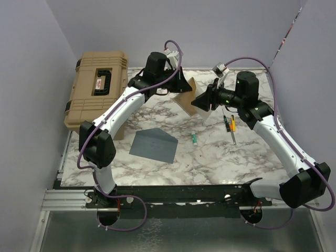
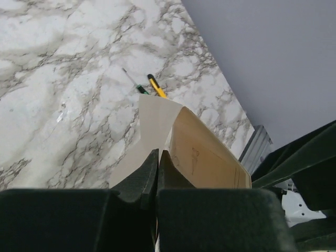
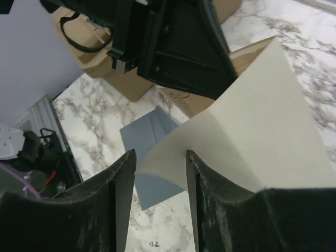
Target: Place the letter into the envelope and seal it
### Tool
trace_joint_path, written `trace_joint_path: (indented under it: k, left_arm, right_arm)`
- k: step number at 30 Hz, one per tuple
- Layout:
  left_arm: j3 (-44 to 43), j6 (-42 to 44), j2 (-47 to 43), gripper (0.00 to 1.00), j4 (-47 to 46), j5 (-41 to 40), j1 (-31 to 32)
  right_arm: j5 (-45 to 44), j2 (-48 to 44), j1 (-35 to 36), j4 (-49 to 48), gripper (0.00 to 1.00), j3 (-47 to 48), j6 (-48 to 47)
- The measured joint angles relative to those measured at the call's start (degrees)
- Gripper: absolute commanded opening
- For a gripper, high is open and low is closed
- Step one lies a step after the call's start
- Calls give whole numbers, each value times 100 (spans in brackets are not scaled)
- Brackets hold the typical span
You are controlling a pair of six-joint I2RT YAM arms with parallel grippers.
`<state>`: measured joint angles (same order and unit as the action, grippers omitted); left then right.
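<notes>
Left gripper (image 2: 158,156) is clamping the letter (image 2: 202,149) by one edge and holding it bent, up in the air over the far side of the bench (image 1: 220,152). Right gripper (image 3: 160,157) is sitting with jaws apart, with the letter's corner between them. Envelope (image 1: 154,145) is lying flat on the bench, well apart from the letter.

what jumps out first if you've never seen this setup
The letter hangs in mid-air over the far side of the table: the left gripper is shut on it, the right gripper open around its corner. The envelope lies flat below, nearer the left.
</notes>
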<state>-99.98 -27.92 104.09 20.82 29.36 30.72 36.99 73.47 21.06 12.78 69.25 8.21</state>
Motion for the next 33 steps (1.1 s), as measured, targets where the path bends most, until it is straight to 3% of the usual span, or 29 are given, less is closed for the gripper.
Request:
trace_joint_path:
  k: [7, 16, 23, 27, 33]
  left_arm:
    - [-149, 286, 0, 0, -227, 883, -79]
    - [-146, 955, -46, 0, -271, 2194, -444]
    - [2, 1665, -564, 0, -306, 3397, -461]
    - [142, 1884, -841, 0, -341, 3908, -461]
    - [282, 2103, -918, 0, -367, 4402, -463]
  right_arm:
    - [442, -39, 0, 22, 71, 24, 382]
    - [44, -767, 0, -22, 79, 339, 702]
    - [-195, -774, -2, 420, 82, 632, 221]
    - [136, -487, -2, 1093, 78, 898, -291]
    - [1259, -144, -2, 1880, 49, 1110, -846]
